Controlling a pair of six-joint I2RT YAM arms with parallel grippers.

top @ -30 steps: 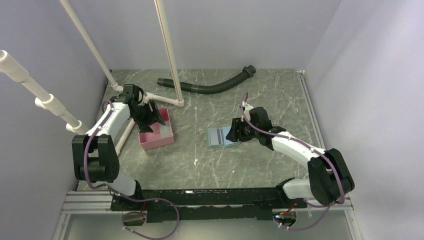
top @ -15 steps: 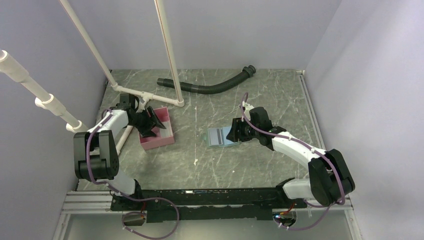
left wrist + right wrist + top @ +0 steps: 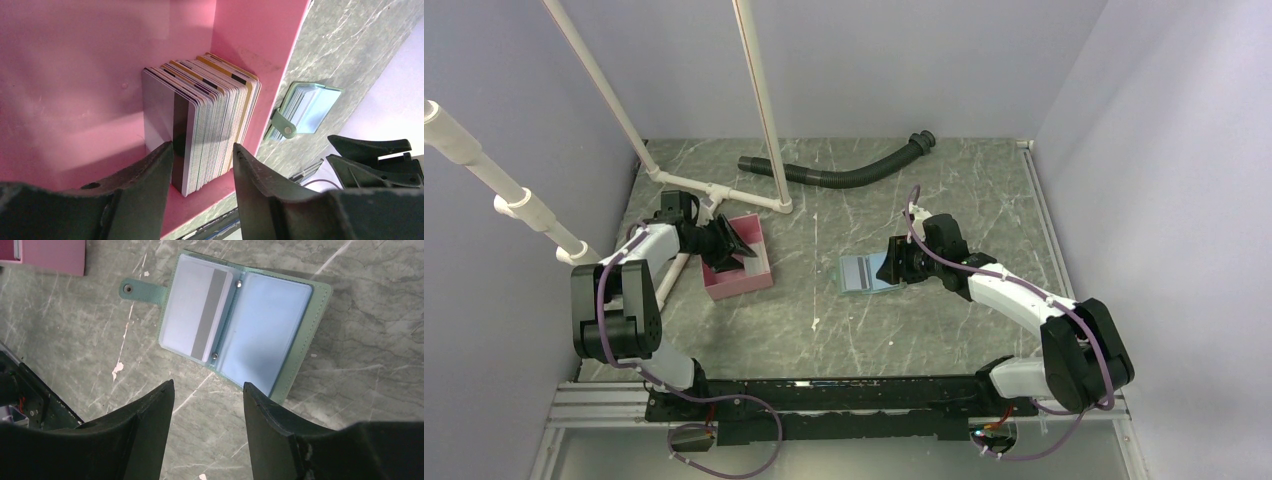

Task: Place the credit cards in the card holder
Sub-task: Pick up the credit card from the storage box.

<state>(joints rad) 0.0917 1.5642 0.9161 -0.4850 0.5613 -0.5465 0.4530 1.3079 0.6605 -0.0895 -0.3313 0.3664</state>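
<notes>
inside the pink box the left hand spreads empty before the credit cards; right hand likewise spread.

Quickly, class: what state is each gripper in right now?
Left gripper: open, empty, at the credit cards in the pink box.
Right gripper: open, empty, above the card holder.

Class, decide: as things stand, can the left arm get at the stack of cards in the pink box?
Probably yes: the left gripper is open inside the pink box, the credit cards stand right before its fingers, nothing between.
</notes>
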